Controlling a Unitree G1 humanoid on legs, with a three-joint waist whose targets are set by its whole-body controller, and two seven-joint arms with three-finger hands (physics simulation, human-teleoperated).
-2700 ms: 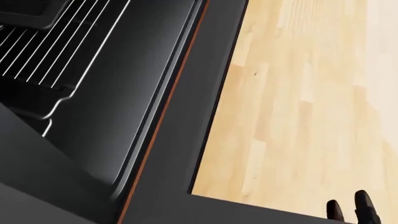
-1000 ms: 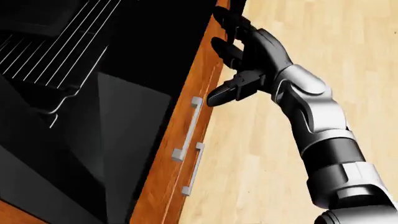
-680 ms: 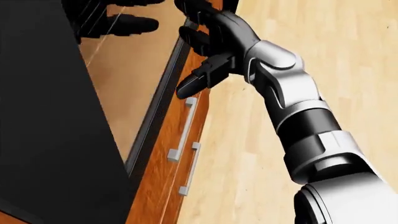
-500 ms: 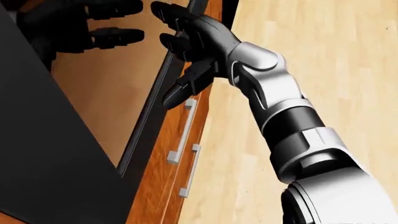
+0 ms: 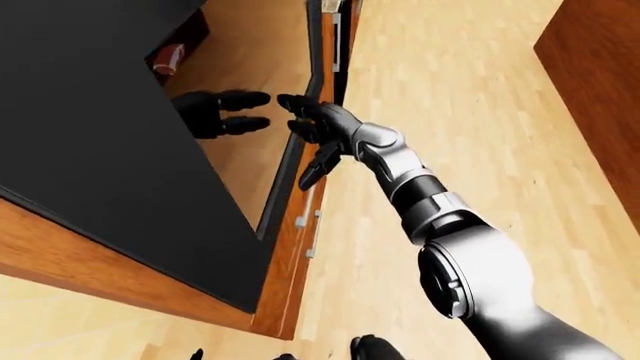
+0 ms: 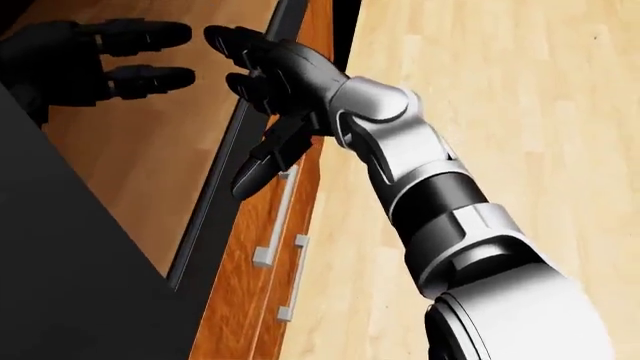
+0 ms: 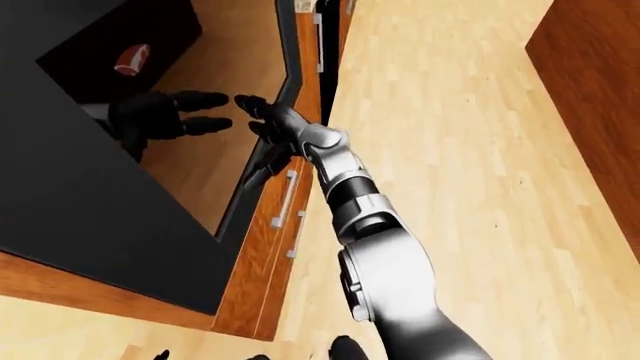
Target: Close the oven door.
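Note:
The oven door [image 6: 150,165] stands nearly upright. Its glossy face mirrors the wooden floor, and its dark frame edge [image 6: 215,202] runs down the middle of the head view. My right hand [image 6: 245,97] is open, with spread fingers [image 6: 225,41] against the door's upper right edge and the thumb [image 6: 255,169] pointing down along the frame. The dark hand shape [image 6: 90,60] on the door face looks like that hand's reflection. My left hand's fingertips show at the bottom edge of both eye views.
A black stove top [image 5: 90,135] fills the left, with a wooden counter edge [image 5: 110,274] below it. Orange-brown cabinet fronts with two metal bar handles [image 6: 275,217] run beside the door. Light wood floor [image 6: 520,112] lies to the right, and a brown cabinet [image 5: 600,75] stands at the far right.
The door has swung up from lying open with the racks showing to nearly upright. My right hand came in and moved up and left along with the door's edge.

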